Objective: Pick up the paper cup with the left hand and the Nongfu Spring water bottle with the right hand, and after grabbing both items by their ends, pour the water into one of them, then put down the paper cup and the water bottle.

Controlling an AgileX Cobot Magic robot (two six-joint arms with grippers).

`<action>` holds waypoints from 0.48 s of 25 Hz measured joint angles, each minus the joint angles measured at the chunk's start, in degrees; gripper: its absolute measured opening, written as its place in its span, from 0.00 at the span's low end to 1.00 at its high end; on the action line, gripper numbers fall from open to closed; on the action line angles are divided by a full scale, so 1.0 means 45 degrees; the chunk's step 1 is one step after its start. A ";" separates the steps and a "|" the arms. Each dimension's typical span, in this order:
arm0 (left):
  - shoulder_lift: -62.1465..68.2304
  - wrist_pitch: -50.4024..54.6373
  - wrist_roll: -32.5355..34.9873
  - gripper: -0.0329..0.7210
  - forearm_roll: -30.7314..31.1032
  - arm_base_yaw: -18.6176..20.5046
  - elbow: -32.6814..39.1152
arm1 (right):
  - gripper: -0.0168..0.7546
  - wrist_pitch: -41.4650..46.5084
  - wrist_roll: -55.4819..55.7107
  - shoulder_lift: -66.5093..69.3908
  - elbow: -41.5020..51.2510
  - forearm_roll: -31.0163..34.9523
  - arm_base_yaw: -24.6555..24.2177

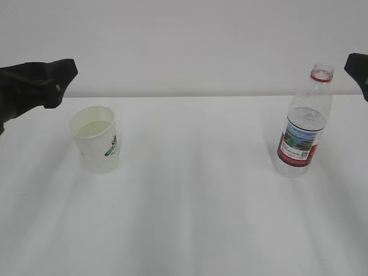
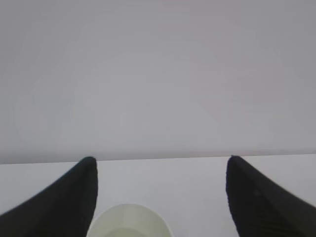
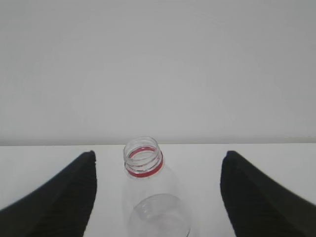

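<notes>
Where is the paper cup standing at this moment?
In the exterior view the paper cup stands upright on the left side of the white table, just below the open left gripper and far from the water bottle on the right.

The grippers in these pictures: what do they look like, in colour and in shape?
Both are matte black. In each wrist view, the left gripper and the right gripper show two broad fingers that taper to blunt tips, with a fine ribbed texture. In the exterior view they appear only as dark, bulky shapes at the edges. No cables are visible.
</notes>
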 joint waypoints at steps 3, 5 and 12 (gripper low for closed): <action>-0.0659 0.0830 0.0115 0.82 0.0045 0.0000 0.0000 | 0.78 0.0726 0.0000 -0.0651 0.0000 0.0000 0.0000; -0.1091 0.1380 0.0158 0.82 0.0223 0.0000 0.0000 | 0.78 0.1287 0.0000 -0.1073 0.0000 0.0000 0.0000; -0.2660 0.3166 0.0217 0.82 0.1159 0.0000 0.0000 | 0.78 0.3323 0.0024 -0.2880 0.0000 0.0000 0.0000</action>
